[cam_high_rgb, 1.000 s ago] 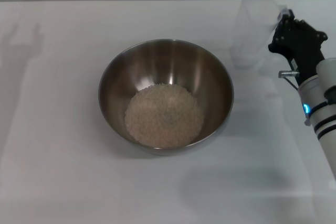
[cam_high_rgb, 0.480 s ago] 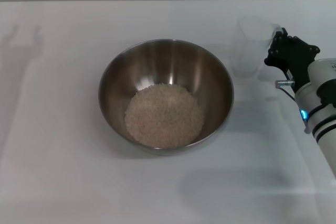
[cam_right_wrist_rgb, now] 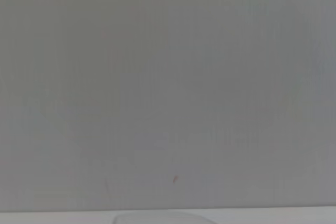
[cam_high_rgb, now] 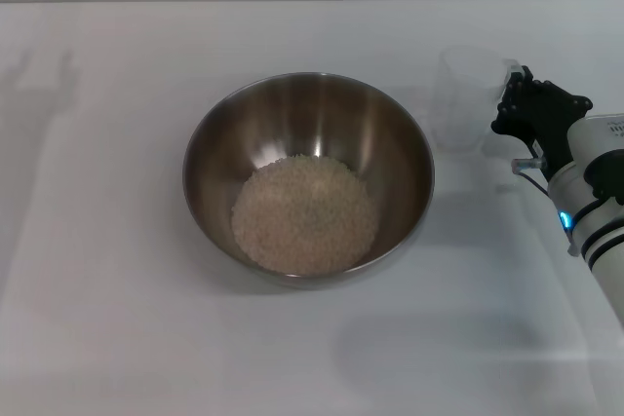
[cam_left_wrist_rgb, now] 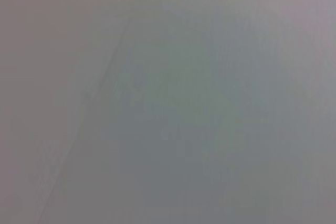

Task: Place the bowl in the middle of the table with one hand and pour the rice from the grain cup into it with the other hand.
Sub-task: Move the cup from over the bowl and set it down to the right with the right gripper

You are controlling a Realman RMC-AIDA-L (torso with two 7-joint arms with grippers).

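No readable text or markings.

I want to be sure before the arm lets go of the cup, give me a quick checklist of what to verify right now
1. Rice lies in the bowl: ok.
2. Bowl sits about mid table: ok.
3. Grain cup upright and looks empty: ok.
4. Cup base resting on the table: cannot tell.
5. Right gripper at the cup's side; grip state: shut on the cup.
6. Left gripper clear of the scene: not in view, ok.
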